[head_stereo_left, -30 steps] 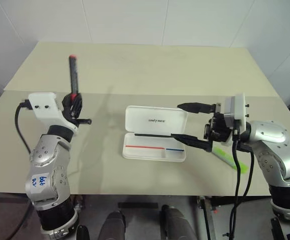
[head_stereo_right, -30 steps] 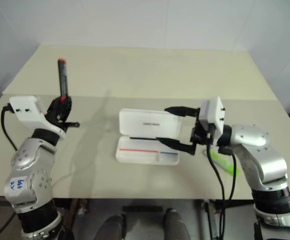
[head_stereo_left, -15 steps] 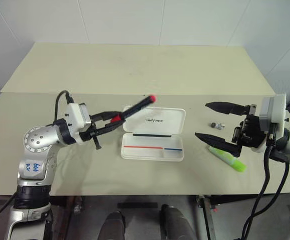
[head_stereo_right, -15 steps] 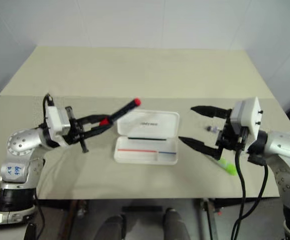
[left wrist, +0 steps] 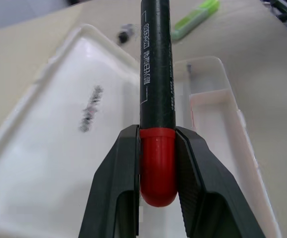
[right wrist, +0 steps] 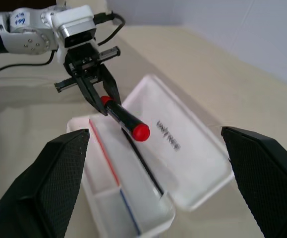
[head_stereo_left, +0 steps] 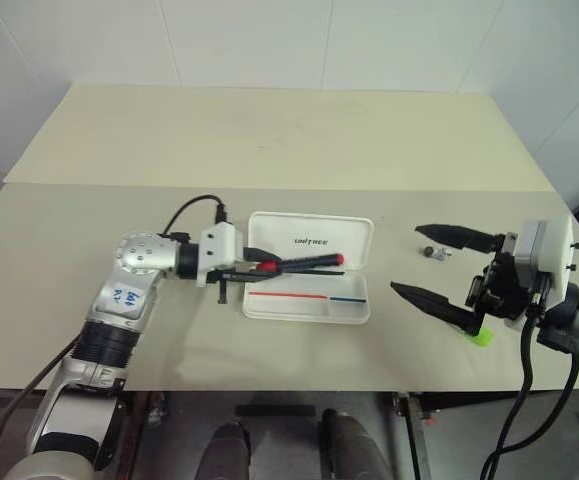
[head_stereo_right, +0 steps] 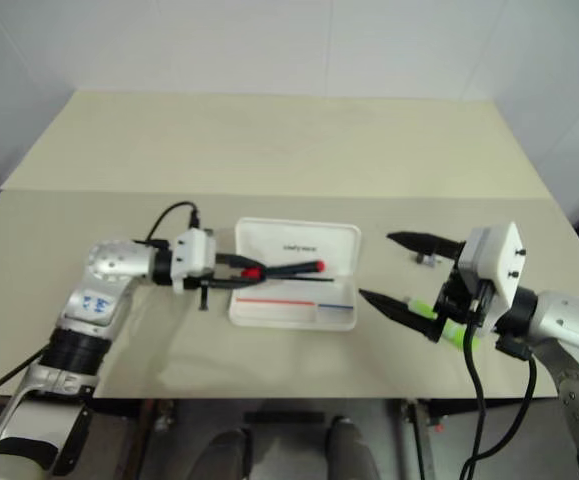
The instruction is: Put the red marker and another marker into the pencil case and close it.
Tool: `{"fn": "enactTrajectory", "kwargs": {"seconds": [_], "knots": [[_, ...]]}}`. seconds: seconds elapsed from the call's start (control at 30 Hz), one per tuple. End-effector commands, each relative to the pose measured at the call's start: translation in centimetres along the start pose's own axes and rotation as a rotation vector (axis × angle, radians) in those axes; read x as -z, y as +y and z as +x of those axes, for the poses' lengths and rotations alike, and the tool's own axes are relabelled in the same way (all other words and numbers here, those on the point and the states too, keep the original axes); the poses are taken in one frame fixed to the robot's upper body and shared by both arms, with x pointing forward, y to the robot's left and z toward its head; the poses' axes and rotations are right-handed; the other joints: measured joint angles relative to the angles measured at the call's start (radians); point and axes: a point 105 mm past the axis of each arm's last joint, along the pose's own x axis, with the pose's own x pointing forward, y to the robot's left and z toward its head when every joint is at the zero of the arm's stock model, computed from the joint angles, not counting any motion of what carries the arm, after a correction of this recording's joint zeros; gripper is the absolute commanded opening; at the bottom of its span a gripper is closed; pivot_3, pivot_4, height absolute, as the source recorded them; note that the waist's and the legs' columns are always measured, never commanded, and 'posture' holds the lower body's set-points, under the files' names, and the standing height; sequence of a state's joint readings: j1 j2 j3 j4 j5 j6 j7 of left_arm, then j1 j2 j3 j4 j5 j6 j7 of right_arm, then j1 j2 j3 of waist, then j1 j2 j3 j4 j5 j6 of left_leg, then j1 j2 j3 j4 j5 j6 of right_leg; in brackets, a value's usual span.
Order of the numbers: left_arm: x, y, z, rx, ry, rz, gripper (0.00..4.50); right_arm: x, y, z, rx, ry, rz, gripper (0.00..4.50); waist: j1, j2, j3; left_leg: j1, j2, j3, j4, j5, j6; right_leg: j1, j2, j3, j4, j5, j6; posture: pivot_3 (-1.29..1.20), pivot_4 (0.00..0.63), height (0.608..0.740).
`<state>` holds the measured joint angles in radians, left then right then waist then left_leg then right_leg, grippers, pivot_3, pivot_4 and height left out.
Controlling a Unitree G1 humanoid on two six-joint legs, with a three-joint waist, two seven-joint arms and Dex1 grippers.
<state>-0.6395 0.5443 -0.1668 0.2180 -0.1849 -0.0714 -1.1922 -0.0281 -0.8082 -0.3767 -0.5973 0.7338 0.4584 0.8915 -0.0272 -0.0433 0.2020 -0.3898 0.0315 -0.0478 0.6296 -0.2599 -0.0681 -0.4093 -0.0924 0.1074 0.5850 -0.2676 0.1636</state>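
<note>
Left hand [head_stereo_left: 254, 270] clamps the red marker [head_stereo_left: 304, 263] over the open pencil case [head_stereo_left: 309, 268]; right hand [head_stereo_left: 439, 265] spread beside a small grey bit [head_stereo_left: 433, 251].

arms: silver metal joint housings, black segments | wrists: white boxy camera blocks | fingers: slim black tapered pairs | cables: black loops | marking: blue handwriting on white label, left arm
</note>
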Motion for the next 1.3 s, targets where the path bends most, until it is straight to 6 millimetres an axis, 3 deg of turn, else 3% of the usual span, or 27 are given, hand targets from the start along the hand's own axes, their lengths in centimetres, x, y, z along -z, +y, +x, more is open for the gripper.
{"fn": "enactTrajectory", "kwargs": {"seconds": [0.03,0.2,0.6,0.97,1.1,1.3], "knots": [[-0.3,0.4,0.3,0.023,0.034,0.021,0.57,0.1,-0.5,-1.2,0.050,-0.005,-0.009,4.50,-0.001,0.000,0.000,0.000,0.000,0.000,0.000,0.000,0.000,0.000,0.000,0.000,0.000,0.000,0.000,0.00,0.150,0.740],[-0.4,0.4,1.0,0.031,0.042,0.018,0.57,0.8,-0.6,-1.8,0.094,0.009,0.000,4.50,-0.001,0.000,0.000,0.001,0.000,0.000,0.001,0.000,0.000,0.000,0.000,0.000,0.001,0.000,-0.001,0.00,0.150,0.740],[0.8,1.5,2.1,-0.002,0.113,-0.030,0.57,-0.4,0.1,-0.8,0.115,-0.036,-0.028,4.50,0.000,0.000,0.000,0.001,0.000,0.000,0.001,0.000,0.000,0.001,0.000,0.000,0.001,-0.001,-0.001,0.00,0.150,0.740],[1.6,1.7,2.4,0.018,0.147,-0.026,4.30,-0.7,0.0,-0.3,0.116,-0.053,-0.034,4.50,0.000,0.000,0.000,0.000,0.000,0.000,0.001,0.000,0.000,0.000,0.000,0.000,0.001,-0.001,-0.001,0.00,0.150,0.740],[0.2,2.0,2.6,0.003,0.075,-0.016,4.45,-0.1,-0.1,-0.2,0.125,-0.053,-0.006,4.50,0.001,0.000,0.000,0.001,0.000,0.000,0.001,0.000,0.000,0.000,0.000,0.000,0.001,0.000,0.000,0.00,0.150,0.740],[-3.1,1.6,1.5,0.010,-0.101,-0.115,4.45,2.5,-1.0,-0.9,0.159,-0.007,0.081,4.50,0.001,0.000,0.000,0.001,0.000,0.000,0.001,0.000,0.000,0.000,0.000,0.000,0.002,0.000,0.000,0.00,0.150,0.740]]}}
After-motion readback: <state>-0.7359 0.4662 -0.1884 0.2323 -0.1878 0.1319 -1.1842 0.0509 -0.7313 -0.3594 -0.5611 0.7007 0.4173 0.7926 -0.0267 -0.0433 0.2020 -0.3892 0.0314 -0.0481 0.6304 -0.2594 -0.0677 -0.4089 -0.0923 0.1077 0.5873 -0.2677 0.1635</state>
